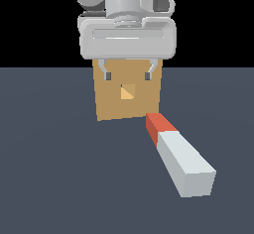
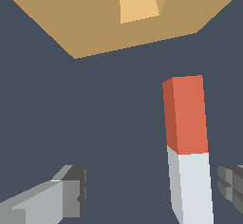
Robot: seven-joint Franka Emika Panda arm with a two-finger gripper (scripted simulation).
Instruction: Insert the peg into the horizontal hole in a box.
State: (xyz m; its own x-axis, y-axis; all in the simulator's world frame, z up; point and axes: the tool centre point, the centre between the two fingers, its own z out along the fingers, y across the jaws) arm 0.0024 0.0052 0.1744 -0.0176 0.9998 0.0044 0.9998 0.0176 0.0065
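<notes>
Peg point(image 1: 181, 157) lies loose on the surface; gripper point(image 1: 128, 73) hangs open, so I'd straddle the pale end squarely.

Box point(image 1: 111, 104) reads as matt, cardboard-brown, flat and smooth, no sheen on its face; the hole point(image 1: 128, 93) inside shows a lighter orange, equally dull. Peg point(image 1: 181, 159) looks smooth and matt too, like painted plastic, pale grey-white body with a red-orange end at its 11 o'clock tip. Gripper point(image 1: 127, 73) body is light grey, satin-smooth, plastic-looking; fingers point(image 2: 71, 192) carry darker, ridged pads. Floor point(image 1: 49, 178) is flat slate-grey, untextured
</notes>
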